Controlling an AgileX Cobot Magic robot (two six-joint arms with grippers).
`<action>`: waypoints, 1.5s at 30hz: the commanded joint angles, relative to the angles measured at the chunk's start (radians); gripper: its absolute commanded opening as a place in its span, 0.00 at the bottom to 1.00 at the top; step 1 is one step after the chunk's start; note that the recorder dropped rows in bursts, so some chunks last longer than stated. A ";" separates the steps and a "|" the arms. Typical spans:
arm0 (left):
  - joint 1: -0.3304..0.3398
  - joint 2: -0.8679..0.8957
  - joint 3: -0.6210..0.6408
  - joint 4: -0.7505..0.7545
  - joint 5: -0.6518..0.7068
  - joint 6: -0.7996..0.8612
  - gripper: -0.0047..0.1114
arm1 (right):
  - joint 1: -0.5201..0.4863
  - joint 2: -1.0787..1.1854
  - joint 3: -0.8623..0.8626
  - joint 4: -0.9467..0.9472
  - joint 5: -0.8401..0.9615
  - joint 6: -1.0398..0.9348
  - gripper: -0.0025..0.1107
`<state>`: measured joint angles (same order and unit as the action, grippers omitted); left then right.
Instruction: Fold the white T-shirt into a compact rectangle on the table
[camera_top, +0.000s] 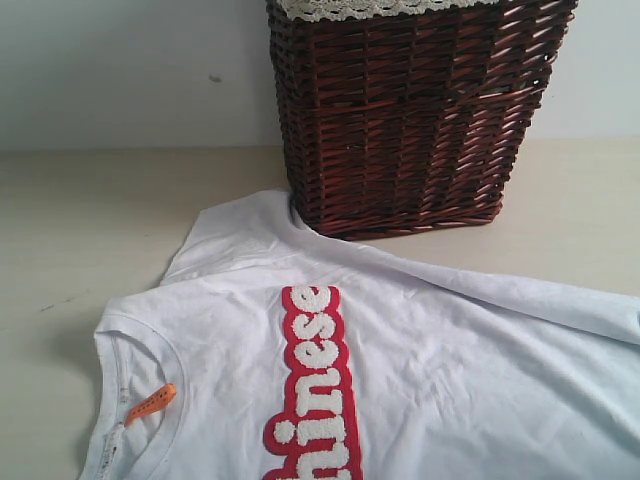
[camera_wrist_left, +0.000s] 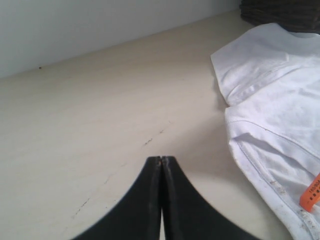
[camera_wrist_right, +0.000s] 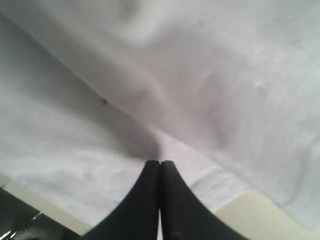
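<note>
Pale table (camera_top: 80, 230), shirt (camera_top: 450, 370) spread face up in front of a basket (camera_top: 410, 110); folding looks barely begun.
Over bare table the left gripper (camera_wrist_left: 161, 159) is closed on nothing, collar just beside it. The right gripper (camera_wrist_right: 160, 162) is closed, seemingly pinching cloth at its tips. Lift low, keep the cloth taut and carry it straight across.

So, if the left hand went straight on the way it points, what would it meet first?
The left hand would probably meet bare table, then the wall; the white T-shirt lies aside.
</note>
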<state>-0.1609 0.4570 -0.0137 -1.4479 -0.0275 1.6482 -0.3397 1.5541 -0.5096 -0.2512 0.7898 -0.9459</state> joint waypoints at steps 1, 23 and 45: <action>0.001 -0.006 0.004 0.001 -0.004 0.000 0.04 | -0.048 -0.004 0.018 0.001 -0.061 0.007 0.02; 0.001 -0.006 0.004 0.001 -0.004 0.000 0.04 | -0.105 -0.051 0.152 -0.043 -0.077 -0.027 0.02; 0.001 -0.006 0.004 0.001 -0.004 0.000 0.04 | -0.105 -0.372 0.051 0.805 -0.629 -0.129 0.53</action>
<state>-0.1609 0.4570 -0.0137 -1.4479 -0.0275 1.6482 -0.4409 1.1357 -0.4525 0.2104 0.3513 -1.0731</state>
